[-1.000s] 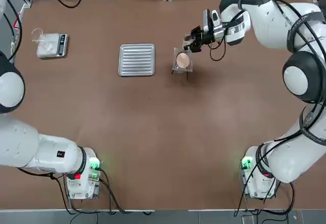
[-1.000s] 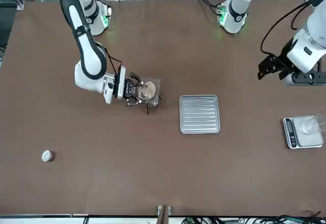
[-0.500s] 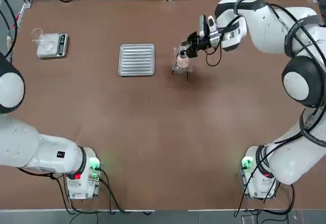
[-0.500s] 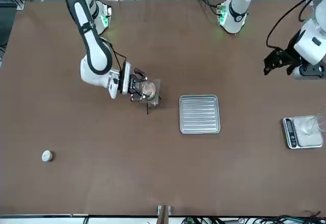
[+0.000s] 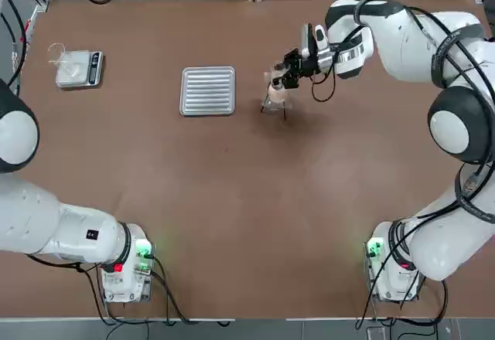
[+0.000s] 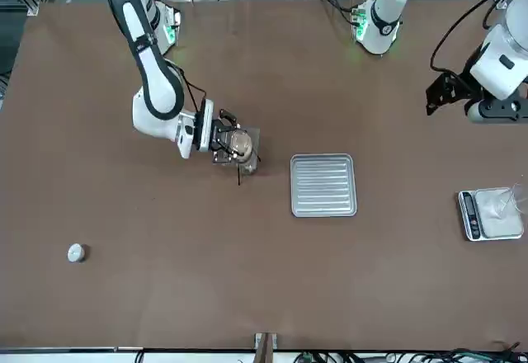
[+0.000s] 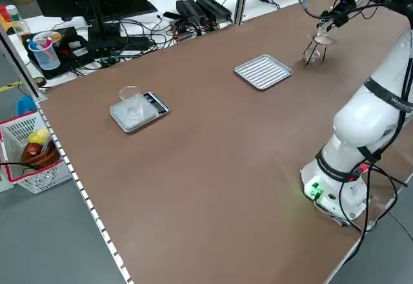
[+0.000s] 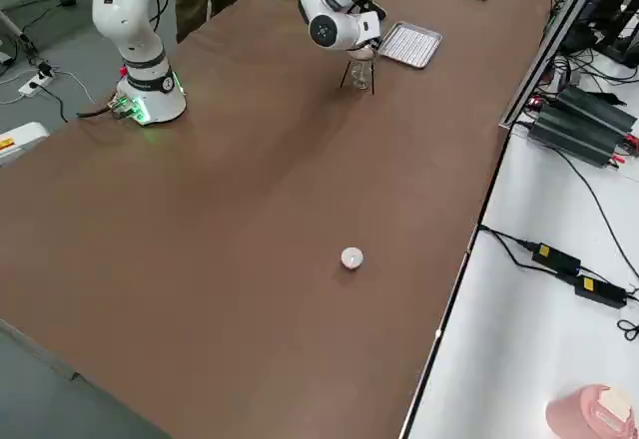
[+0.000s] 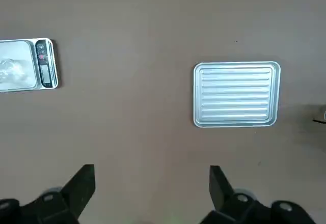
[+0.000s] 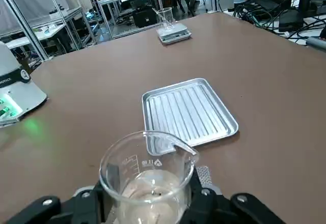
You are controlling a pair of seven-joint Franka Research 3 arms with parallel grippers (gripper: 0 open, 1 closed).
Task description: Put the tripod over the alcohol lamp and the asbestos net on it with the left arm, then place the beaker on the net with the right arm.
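Two arms flank the table point(image 5: 247, 201); the right pincer point(image 5: 285, 74) grips the beaker point(image 10: 147, 175) over the net point(image 6: 247, 142), which lies on the tripod point(image 5: 277, 108) just beside the ribbed tray point(image 5: 208, 90). Off to the side, the left pincer point(image 9: 150, 188) hangs high, fingers wide apart, holding nothing

Overhead, the top camera looks straight down with both arm bases along its lower edge, while the front camera faces them from across the table point(image 6: 99, 297), so it shows the ribbed tray point(image 5: 207, 90) and the scale point(image 5: 80, 69) turned end for end. Two raised side cameras look diagonally across the table from opposite flanks, both catching the tray. Close in, the left wrist camera stares straight down at tray and scale; the right wrist camera looks slantwise down across the beaker point(image 10: 147, 175) towards them.
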